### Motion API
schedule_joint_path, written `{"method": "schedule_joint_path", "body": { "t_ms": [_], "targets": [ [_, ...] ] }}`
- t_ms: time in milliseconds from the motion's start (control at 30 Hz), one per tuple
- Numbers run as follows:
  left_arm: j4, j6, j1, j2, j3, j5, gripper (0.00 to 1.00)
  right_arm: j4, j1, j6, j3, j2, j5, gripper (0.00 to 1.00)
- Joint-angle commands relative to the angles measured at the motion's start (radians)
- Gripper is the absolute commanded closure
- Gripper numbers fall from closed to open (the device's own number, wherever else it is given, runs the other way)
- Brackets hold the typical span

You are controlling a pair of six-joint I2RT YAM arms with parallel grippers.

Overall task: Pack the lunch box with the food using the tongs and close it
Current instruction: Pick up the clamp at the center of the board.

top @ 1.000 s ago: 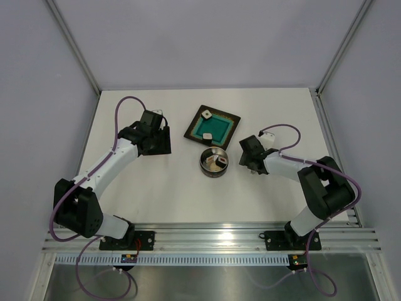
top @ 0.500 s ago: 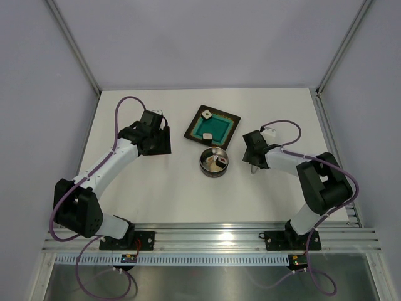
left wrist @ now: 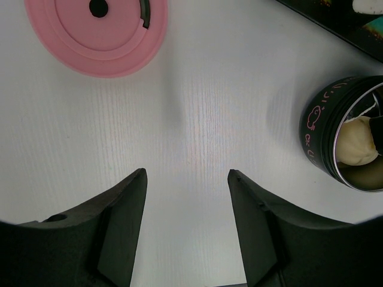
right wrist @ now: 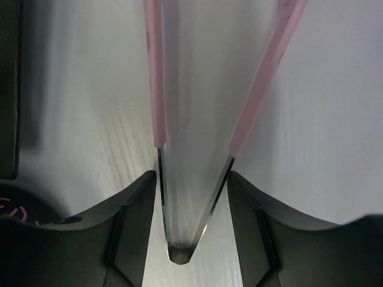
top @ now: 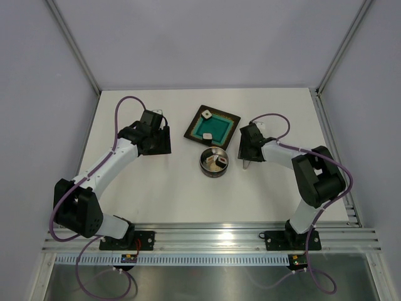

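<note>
R gripper [right wrist: 192, 176] is sitting low over the table [top: 163, 188] just right of the lunch box [top: 204, 167] and is pinching the tongs [right wrist: 154, 78] near their joined end. Both fingers are touching the bare metal arms, which are spreading apart fwd into pink-sleeved lengths; jaws are standing partway closed on them. Whether the tongs are resting on the table or lifted, cannot tell. L gripper [left wrist: 187, 173] is hovering over bare table left of the tray [top: 220, 130], jaws standing partly open w/ nothing between them. The pink lid [left wrist: 90, 36] is lying flat on the table ahead of the L gripper, well apart from the lunch box, which is standing uncovered. Food pieces [top: 220, 162] are lying inside the lunch box, incl. a pale beige lump showing in the L wrist view. A white cube [top: 206, 115] is sitting on the tray near its far corner, and the tray is lying just beyond the lunch box.
</note>
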Motion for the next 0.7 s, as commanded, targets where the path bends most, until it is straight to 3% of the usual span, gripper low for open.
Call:
{"method": "schedule_joint_path", "body": {
  "t_ms": [0, 67, 167, 667],
  "targets": [
    [0.006, 0.005, 0.005, -0.017, 0.037, 0.006, 0.39, -0.031, -0.002, -0.057, 0.049, 0.009, -0.013, 0.39],
    [0.006, 0.005, 0.005, -0.017, 0.037, 0.006, 0.39, -0.039, -0.002, -0.049, 0.053, 0.014, -0.005, 0.31],
    [0.007, 0.003, 0.005, -0.015, 0.038, 0.007, 0.39, -0.056, -0.002, -0.017, 0.05, 0.023, 0.012, 0.3],
    [0.006, 0.003, 0.005, -0.013, 0.038, 0.004, 0.39, -0.088, 0.03, 0.132, 0.059, 0.076, 0.058, 0.39]
  ]
}}
